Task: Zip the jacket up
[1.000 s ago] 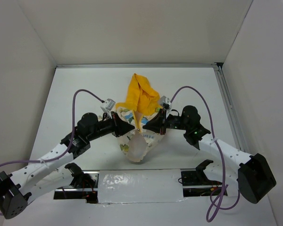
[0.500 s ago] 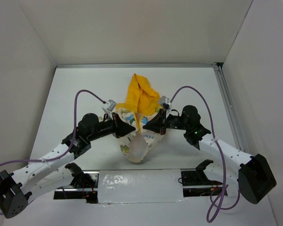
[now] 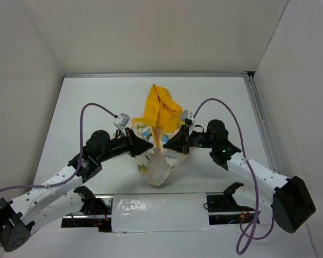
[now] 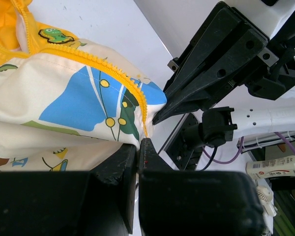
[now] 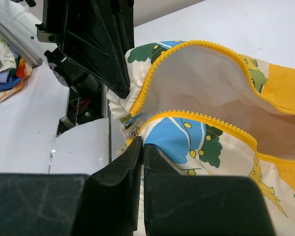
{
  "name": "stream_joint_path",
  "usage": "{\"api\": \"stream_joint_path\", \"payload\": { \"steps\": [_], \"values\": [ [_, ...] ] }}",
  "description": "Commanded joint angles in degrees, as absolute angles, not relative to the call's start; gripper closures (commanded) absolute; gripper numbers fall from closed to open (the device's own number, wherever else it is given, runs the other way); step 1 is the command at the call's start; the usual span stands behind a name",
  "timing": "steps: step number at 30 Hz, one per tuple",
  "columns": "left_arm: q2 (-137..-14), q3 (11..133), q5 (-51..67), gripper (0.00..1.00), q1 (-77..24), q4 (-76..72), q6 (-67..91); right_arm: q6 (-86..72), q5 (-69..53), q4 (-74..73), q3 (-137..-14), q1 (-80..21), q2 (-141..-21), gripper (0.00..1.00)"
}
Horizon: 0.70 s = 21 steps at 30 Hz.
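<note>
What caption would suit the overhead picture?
Left gripper and right gripper, both shut, pinch the unzipped jacket by its front edges.

- A robotics lab test cell: plain white panel walls (image 3: 151,32) box in a flat white desk (image 3: 86,91) beyond the jaws and on both flanks.
- Two white-and-black robot arms, left (image 3: 48,185) and right (image 3: 258,177), are bolted behind the jaws, trailing purple cables (image 3: 103,106).
- A silvery taped strip (image 3: 159,212) lies between their bases.
- A heap of colourful folded clothes (image 5: 5,73) sits off the desk, past the left jaws.
</note>
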State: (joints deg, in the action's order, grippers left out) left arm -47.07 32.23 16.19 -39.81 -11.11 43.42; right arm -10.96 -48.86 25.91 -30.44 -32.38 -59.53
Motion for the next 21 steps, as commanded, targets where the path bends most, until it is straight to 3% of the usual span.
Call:
{"api": "stream_joint_path", "payload": {
  "steps": [1,21],
  "values": [
    [-46.84,32.52,16.87,1.0,-39.64,-15.38,41.75,-10.63,-49.13,27.5,-33.13,-33.05,-57.92,1.0],
    [-46.15,30.32,18.19,1.0,-39.64,-17.84,42.27,-11.07,-46.32,24.96,-35.77,-33.84,-58.79,1.0]
  ]
}}
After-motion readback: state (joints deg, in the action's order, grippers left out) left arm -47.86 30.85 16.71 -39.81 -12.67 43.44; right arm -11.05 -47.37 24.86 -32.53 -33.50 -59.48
